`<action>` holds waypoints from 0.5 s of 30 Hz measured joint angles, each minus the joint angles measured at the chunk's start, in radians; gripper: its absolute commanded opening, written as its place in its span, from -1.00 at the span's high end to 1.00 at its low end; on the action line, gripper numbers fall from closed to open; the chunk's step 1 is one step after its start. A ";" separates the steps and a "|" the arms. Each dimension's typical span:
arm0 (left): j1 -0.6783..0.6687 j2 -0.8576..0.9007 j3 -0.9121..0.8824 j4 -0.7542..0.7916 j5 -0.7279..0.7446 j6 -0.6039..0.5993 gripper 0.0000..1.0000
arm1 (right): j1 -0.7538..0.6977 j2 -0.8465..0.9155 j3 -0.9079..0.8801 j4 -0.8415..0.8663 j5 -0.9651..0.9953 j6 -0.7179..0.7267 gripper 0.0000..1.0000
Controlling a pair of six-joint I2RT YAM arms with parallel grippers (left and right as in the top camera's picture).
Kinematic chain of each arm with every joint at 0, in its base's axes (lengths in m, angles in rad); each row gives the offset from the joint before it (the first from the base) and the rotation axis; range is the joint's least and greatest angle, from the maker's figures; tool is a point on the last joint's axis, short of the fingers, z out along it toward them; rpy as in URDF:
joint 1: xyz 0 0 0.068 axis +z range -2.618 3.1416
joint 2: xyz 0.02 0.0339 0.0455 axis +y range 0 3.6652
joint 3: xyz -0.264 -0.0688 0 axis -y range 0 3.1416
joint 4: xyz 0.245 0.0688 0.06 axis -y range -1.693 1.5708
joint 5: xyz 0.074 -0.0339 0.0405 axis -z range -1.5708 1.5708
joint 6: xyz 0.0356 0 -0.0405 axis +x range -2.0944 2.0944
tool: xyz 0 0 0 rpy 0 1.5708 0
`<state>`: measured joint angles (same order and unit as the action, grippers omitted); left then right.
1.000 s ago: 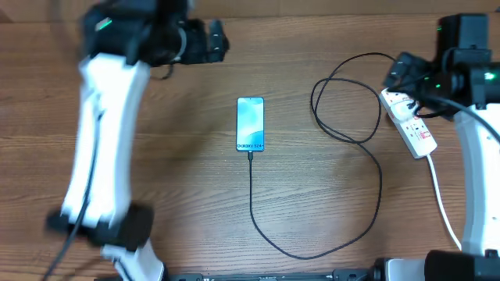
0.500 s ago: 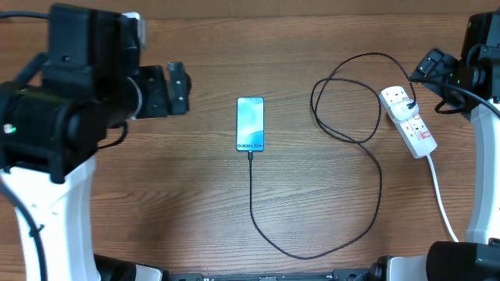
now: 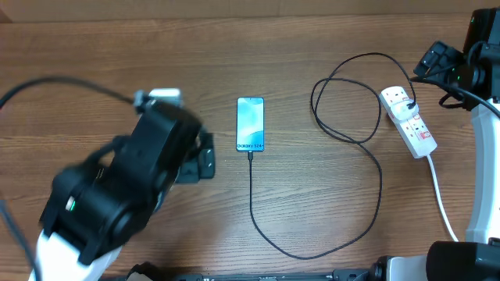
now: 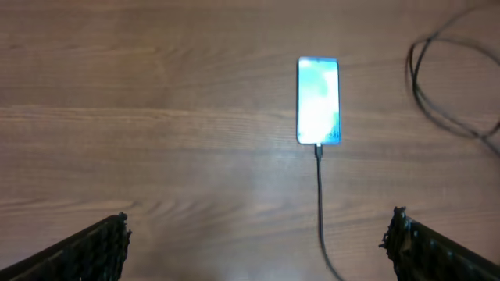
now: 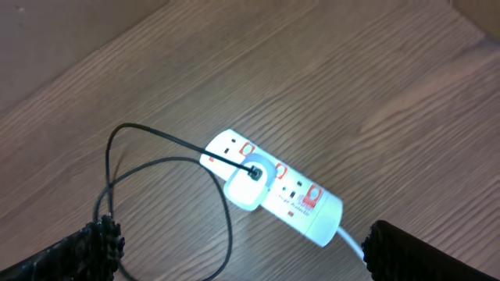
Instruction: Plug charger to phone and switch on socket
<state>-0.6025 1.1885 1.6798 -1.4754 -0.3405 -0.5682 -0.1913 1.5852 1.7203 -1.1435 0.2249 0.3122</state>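
Observation:
The phone (image 3: 250, 123) lies flat mid-table with its blue-teal screen up; it also shows in the left wrist view (image 4: 318, 101). The charger cable (image 3: 312, 254) has its tip in the phone's near end (image 4: 318, 150). It loops right and back to a white adapter (image 5: 248, 187) seated in the socket (image 3: 408, 121), a white power strip with red-marked switches (image 5: 306, 204). My left gripper (image 4: 258, 250) is open and empty, above the table left of and nearer than the phone. My right gripper (image 5: 250, 254) is open and empty, raised above the socket.
The socket's thick white cord (image 3: 444, 204) runs along the right side to the front edge. The black cable forms a loop (image 3: 344, 101) between phone and socket. My left arm (image 3: 117, 203) is blurred and covers the front left of the wooden table (image 3: 328, 31).
My left arm has swung from the back left down toward the front, its gripper now left of the phone's near end. My right gripper has shifted slightly back and right.

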 measured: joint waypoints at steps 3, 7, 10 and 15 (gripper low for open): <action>0.003 -0.093 -0.120 0.080 -0.017 -0.015 -0.99 | -0.021 0.015 0.000 0.006 0.000 -0.024 -1.00; 0.027 -0.131 -0.174 0.134 -0.040 -0.028 -0.99 | -0.096 0.090 0.000 0.008 -0.001 -0.064 -1.00; 0.048 -0.132 -0.179 0.152 -0.062 -0.029 -0.99 | -0.156 0.182 0.000 0.007 -0.023 -0.103 -1.00; 0.130 -0.114 -0.182 0.214 -0.033 0.023 -0.99 | -0.219 0.288 -0.008 -0.003 -0.099 -0.145 -1.00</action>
<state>-0.4725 1.0748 1.4982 -1.2610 -0.3733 -0.5457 -0.4103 1.8732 1.7126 -1.1469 0.1261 0.1669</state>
